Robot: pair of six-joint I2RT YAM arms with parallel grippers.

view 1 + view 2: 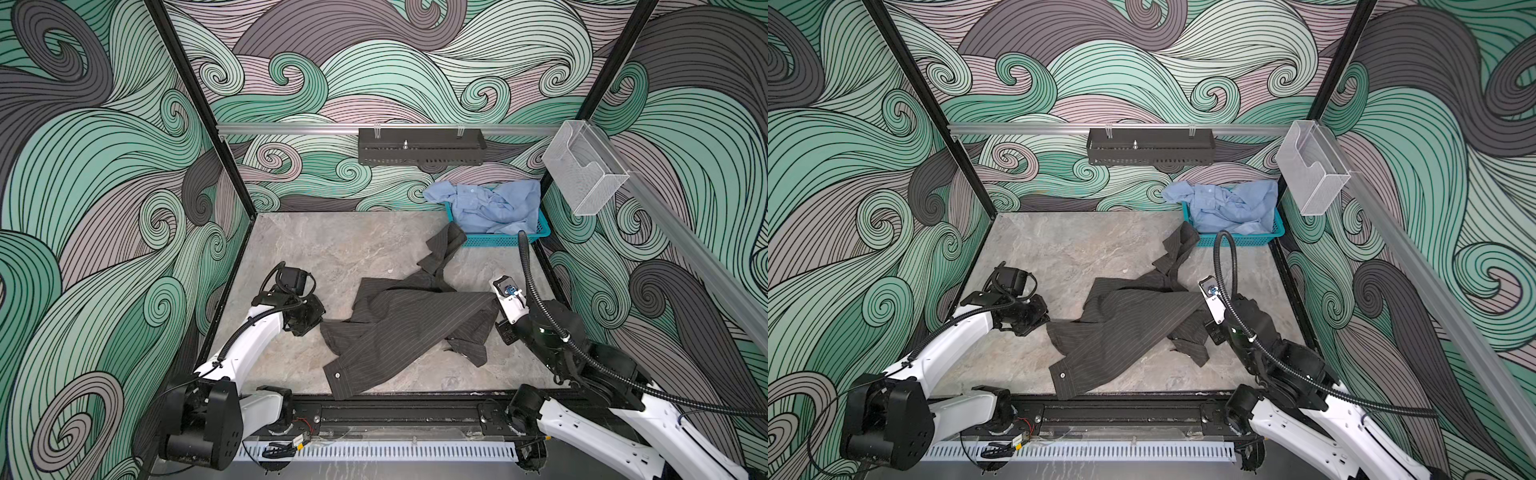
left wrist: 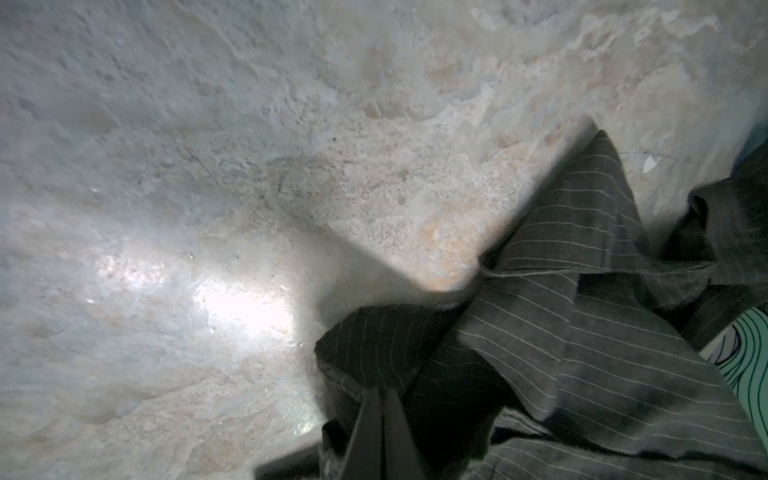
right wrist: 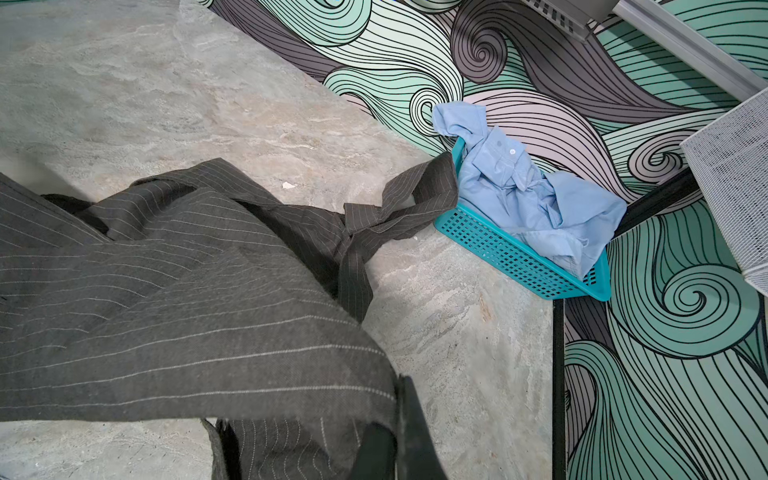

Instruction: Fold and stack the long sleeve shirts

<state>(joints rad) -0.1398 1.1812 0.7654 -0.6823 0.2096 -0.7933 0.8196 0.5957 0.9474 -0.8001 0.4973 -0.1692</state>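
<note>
Left wrist view: the left gripper (image 2: 384, 409) has its fingers (image 2: 368, 436) together, clamped on a fold of the pinstripe shirt (image 2: 582, 332). In the right wrist view the right gripper (image 3: 405, 399) is likewise pinched shut on that shirt's edge. In both top views the pinstripe shirt lies crumpled on the table (image 1: 316, 245) in front of the basket (image 1: 494, 240), one sleeve reaching the basket's near corner. The blue shirt (image 1: 490, 208) sits bunched inside the basket, spilling over its far rim.

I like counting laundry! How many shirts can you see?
2. The dark striped shirt lies crumpled on the table; the light blue shirt is bunched in the teal basket. More may hide underneath.
</note>
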